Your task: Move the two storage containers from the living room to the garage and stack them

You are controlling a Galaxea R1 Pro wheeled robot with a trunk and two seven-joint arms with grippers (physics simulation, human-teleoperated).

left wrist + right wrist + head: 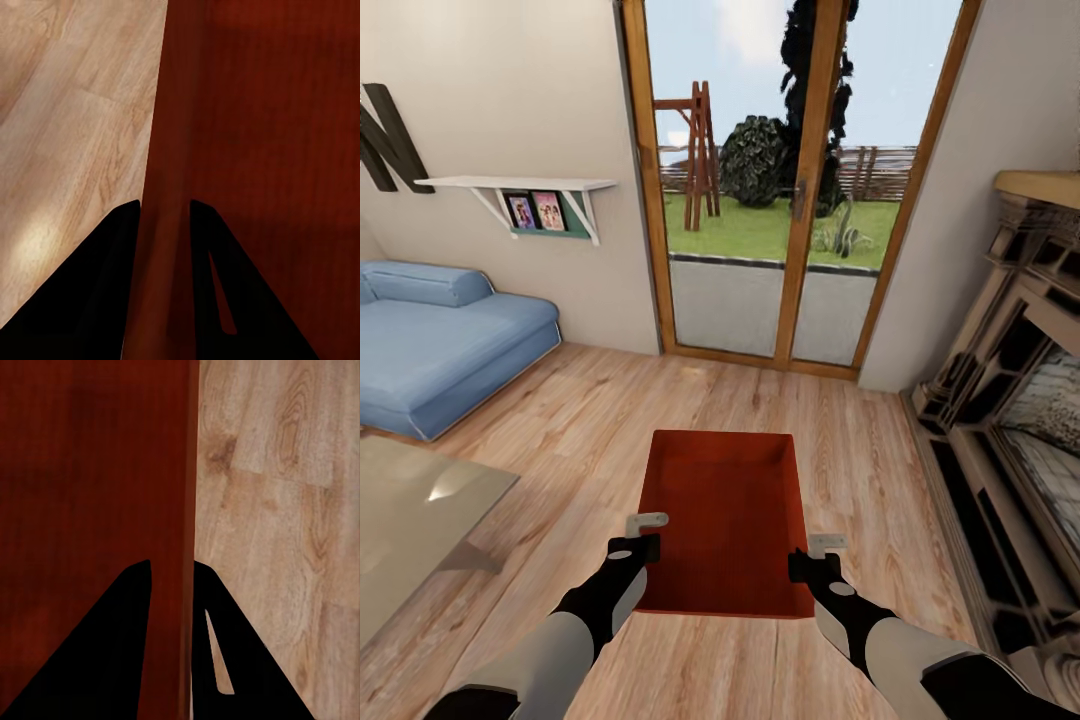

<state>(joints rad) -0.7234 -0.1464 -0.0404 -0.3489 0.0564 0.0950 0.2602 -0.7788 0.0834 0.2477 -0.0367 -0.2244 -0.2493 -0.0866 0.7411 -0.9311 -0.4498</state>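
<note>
Your left claw (638, 549) is clamped on the left wall of the orange-red rectangular open-topped bin (725, 520), and your right claw (806, 566) is clamped on its right wall. You have the bin between both arms over the light wood plank floor (560, 420), facing the wood-framed glass doors (790, 190), with the blue sofa (440, 340) off to your left.

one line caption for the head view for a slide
Both grippers, left and right, clamp opposite walls of an orange-red storage container over the living room's wood plank floor.
</note>
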